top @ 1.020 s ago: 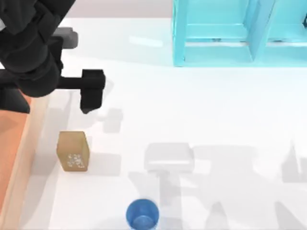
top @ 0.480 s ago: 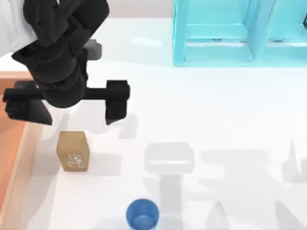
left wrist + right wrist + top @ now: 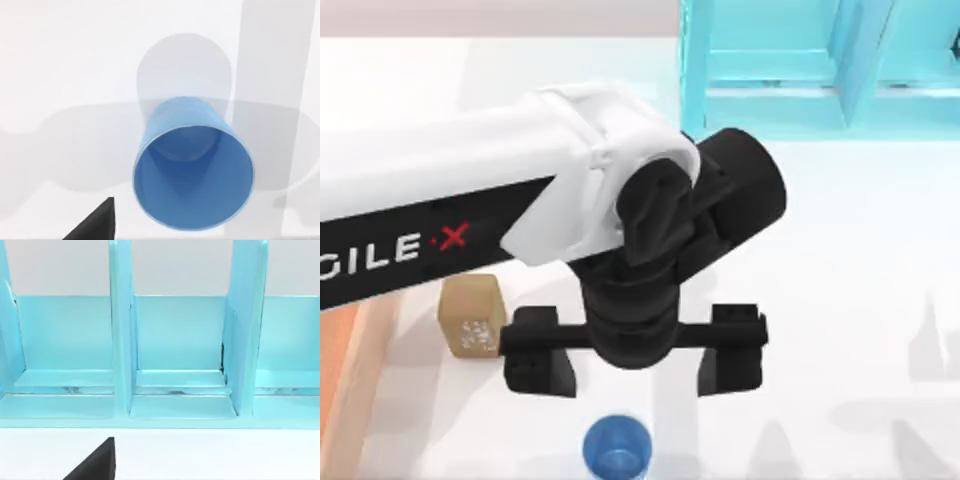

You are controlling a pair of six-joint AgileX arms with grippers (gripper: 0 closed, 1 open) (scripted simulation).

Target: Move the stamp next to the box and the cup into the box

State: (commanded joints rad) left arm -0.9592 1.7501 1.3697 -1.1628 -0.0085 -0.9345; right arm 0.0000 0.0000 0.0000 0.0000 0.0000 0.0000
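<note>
Half a second on, my left arm has swung away from the box (image 3: 338, 372) and toward the cup (image 3: 617, 447), and the left gripper (image 3: 633, 362) now hangs just above the cup, on the side of it toward the shelf. Its two black fingers (image 3: 542, 352) stand wide apart, one to each side of the cup's line, and neither touches it. Nothing is held between them.

Taking the cup as the landmark and going from left to right: the box lies far to the cup's left, at the table's left edge, where a strip of its orange floor and pale wooden rim shows below the arm. The stamp (image 3: 471, 318) stands upright between the box and the cup, just right of the box's rim and up-left of the cup, with its speckled face showing; it has kept its place. The left finger of the gripper sits just right of the stamp, apart from it. The cup stands upright on the white table (image 3: 860, 300), well apart from the box. In the left wrist view the cup (image 3: 193, 175) opens toward the camera, its darker inside empty.

Up and to the right of the cup, the cyan shelf unit (image 3: 800, 70) stands at the far edge of the table. The right wrist view faces the shelf unit's (image 3: 170, 355) open compartments head-on.
</note>
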